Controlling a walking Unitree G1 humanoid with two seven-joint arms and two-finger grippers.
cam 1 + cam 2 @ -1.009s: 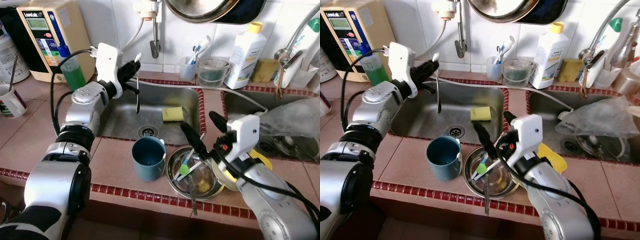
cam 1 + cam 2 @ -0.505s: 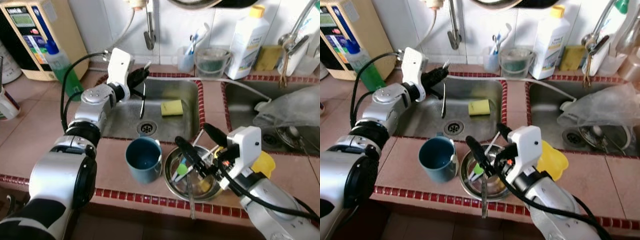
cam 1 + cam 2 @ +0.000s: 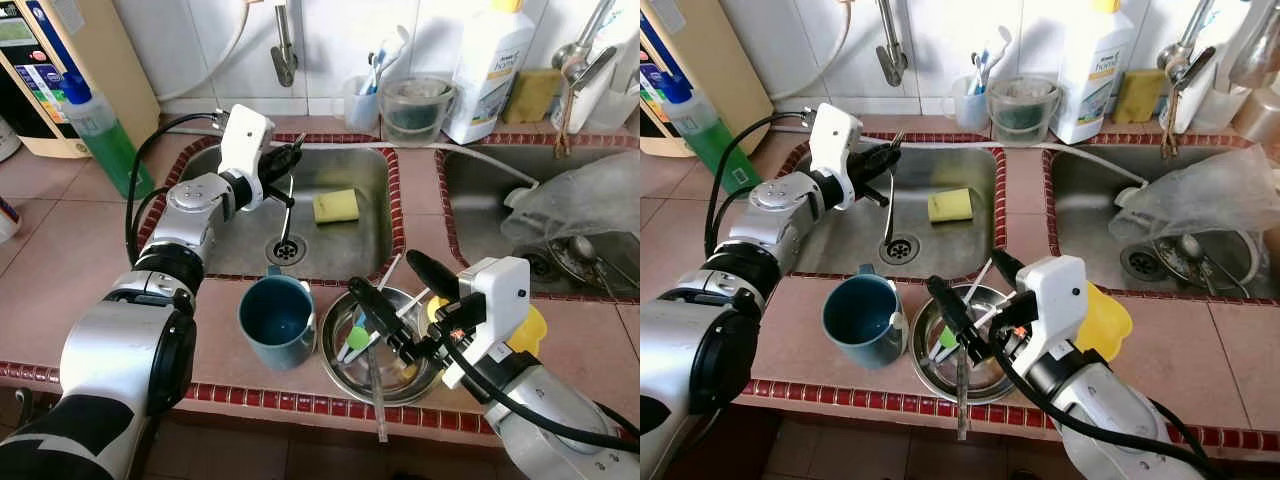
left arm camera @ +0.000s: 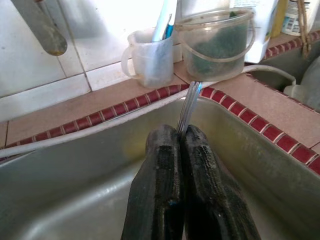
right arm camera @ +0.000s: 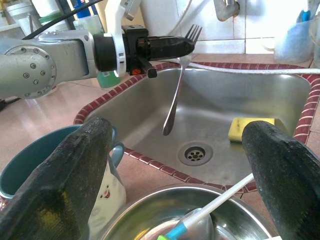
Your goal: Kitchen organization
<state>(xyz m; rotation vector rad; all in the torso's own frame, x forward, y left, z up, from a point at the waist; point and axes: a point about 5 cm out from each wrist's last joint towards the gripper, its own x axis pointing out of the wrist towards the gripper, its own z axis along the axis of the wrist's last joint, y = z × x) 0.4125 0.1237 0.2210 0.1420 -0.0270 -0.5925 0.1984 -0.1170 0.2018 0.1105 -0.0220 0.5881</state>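
fork [image 5: 176,80] clamped in left pincer [image 5: 172,47], tines up.

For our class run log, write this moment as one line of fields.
left gripper: shut on metal fork, over steel sink basin | right gripper: open, above round steel bowl | teal mug: beside bowl

The left claw [image 3: 292,160] is carrying the fork [image 3: 285,215] lower and farther over the sink [image 3: 375,240], its handle now hanging just above the drain [image 3: 284,250]. The right claw [image 3: 392,300] is holding still over the metal bowl [image 3: 345,372].
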